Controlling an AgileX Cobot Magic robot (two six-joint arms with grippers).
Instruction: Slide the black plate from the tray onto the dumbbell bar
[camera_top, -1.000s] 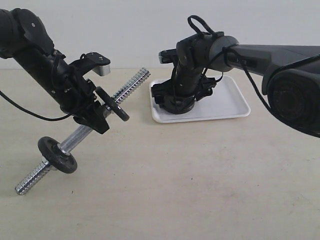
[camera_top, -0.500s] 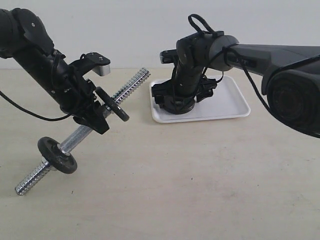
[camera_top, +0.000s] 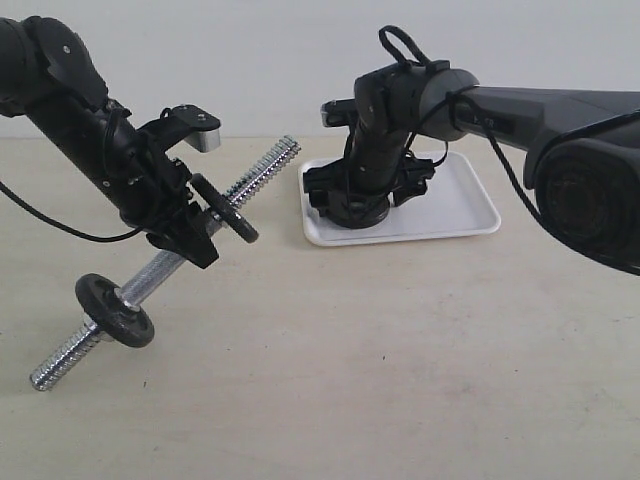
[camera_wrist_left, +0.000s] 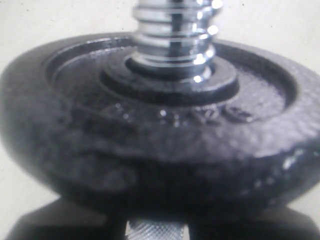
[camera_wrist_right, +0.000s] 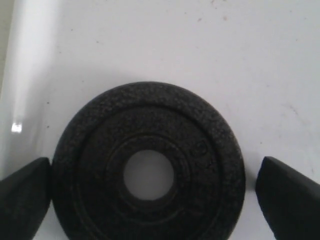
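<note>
Clamps the bar (camera_top: 262, 165) shut in the left gripper (camera_top: 190, 235), tilted, with one disc (camera_top: 225, 208) above the grip and another (camera_top: 115, 310) below. Hangs the right gripper (camera_top: 352, 208) over the tray (camera_top: 465, 200), jaws wide open astride the plate (camera_wrist_right: 200, 165) lying flat inside; one finger (camera_wrist_right: 22, 200) at its rim, the other apart.

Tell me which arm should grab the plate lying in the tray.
Right. The right gripper sits open astride the black plate lying flat in the tray. The left gripper is busy, clamped on the dumbbell bar, holding it tilted.
</note>
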